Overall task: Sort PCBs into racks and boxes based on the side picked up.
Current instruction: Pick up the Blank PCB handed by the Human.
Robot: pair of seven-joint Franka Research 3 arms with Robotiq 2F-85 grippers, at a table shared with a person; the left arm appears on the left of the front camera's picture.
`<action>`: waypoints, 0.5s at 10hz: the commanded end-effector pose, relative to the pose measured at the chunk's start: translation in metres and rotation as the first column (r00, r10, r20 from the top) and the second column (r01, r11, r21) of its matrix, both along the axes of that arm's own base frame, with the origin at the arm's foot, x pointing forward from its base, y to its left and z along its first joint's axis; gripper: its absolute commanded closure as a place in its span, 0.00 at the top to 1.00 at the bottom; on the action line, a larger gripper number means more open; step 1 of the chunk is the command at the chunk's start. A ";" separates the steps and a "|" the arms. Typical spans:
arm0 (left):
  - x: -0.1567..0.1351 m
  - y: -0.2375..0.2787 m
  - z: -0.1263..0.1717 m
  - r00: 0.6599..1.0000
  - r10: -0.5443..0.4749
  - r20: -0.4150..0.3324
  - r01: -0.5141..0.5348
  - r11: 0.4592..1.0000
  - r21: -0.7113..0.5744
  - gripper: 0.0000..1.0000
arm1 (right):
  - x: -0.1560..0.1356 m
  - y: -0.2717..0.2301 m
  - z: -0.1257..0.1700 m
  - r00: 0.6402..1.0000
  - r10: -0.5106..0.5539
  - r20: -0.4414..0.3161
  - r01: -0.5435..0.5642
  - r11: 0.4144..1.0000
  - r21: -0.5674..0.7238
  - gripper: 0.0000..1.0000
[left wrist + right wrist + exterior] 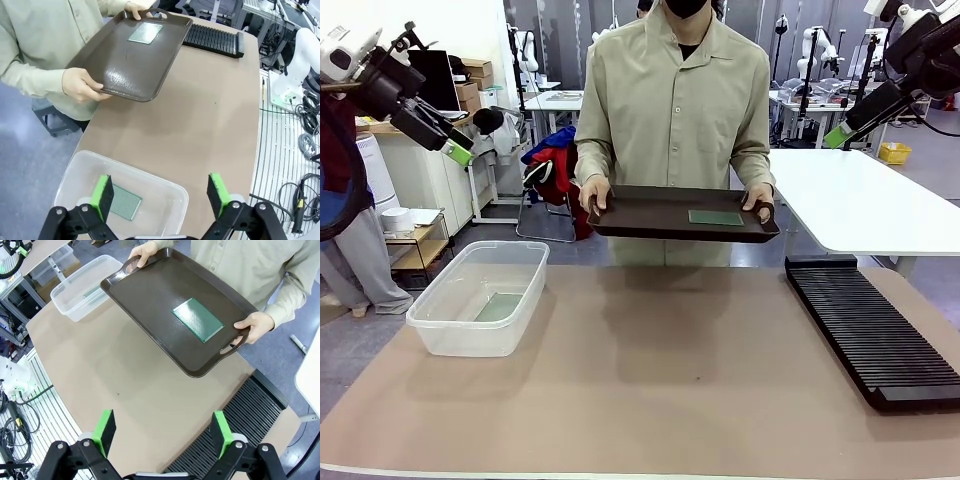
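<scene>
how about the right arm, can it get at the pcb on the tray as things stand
Probably yes. The PCB lies flat and uncovered on the tray, the person's hands grip only its handles, and the open right end effector hangs above with nothing in between.

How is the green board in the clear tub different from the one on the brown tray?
The tub board sits inside a clear tub; the tray board lies on a brown tray. The tub board rests down at the table; the tray board is held up by a person's hands. Both are flat green rectangles.
</scene>
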State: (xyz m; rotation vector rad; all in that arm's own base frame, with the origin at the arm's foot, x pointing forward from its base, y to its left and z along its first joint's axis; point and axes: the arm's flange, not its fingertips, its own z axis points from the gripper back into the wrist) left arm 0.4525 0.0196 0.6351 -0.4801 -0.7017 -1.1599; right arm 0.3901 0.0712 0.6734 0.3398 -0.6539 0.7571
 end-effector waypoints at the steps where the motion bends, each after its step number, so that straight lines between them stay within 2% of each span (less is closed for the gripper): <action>1: -0.006 -0.001 -0.006 0.999 0.047 -0.013 -0.048 0.999 -0.013 1.00 | 0.000 0.001 -0.002 1.000 0.002 -0.004 -0.002 1.000 0.000 1.00; 2: -0.002 0.000 -0.006 0.996 0.091 -0.023 -0.092 0.996 -0.022 1.00 | 0.000 0.001 -0.002 1.000 0.002 -0.004 -0.002 1.000 0.000 1.00; 3: 0.000 0.001 -0.001 1.000 0.014 -0.006 -0.014 1.000 -0.003 1.00 | 0.000 0.001 -0.002 1.000 0.002 -0.004 -0.002 1.000 0.000 1.00; 5: 0.000 0.001 -0.001 1.000 0.014 -0.006 -0.014 1.000 -0.003 1.00 | 0.000 0.001 -0.002 1.000 0.002 -0.004 -0.002 1.000 0.000 1.00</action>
